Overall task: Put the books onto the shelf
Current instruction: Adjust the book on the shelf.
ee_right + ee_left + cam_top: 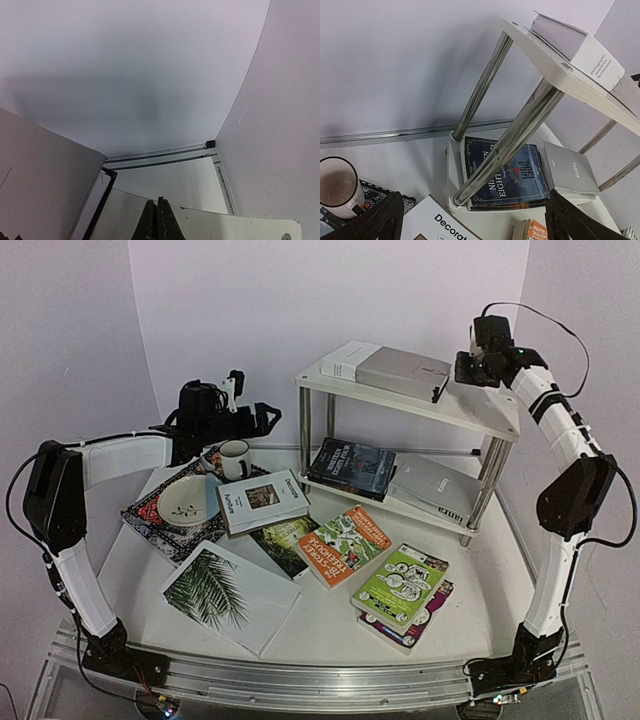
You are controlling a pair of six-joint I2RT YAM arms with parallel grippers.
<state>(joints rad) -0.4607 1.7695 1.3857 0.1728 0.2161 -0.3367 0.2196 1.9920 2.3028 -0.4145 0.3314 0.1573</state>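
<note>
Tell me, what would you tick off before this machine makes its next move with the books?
1. Right tool clear of the grey book: shut above the top board of the shelf, nothing seen between its fingers. Ok.
2. Left tool ready to grab: wide open and empty. Ok.
3. Room on the shelf: the top board's right end is bare. Ok.
4. All books shelved: six lie on the table, among them the palm-leaf book and the orange book. Not ok.
5. Free path to the Decorate book: the mug and the plate sit close beside it. Cannot tell.
</note>
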